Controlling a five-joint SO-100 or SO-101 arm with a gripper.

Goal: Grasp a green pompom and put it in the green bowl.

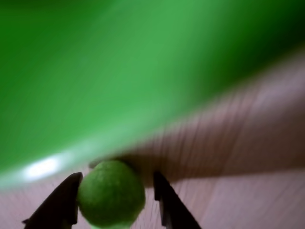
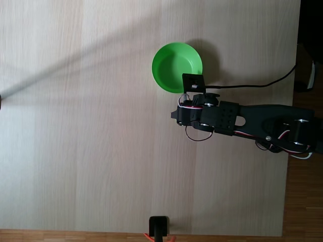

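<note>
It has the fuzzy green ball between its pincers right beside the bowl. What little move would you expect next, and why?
Probably closing the fingers on the pompom, then lifting it. In the wrist view the open fingers straddle the green pompom, and the green bowl looms just ahead with its wall in front, blurred. In the fixed view the arm's tip sits at the bowl's lower right edge, not yet above its hollow.

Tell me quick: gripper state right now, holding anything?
Gripper: part open, not yet holding the pompom, which sits between both fingers, close beside the bowl wall.
</note>
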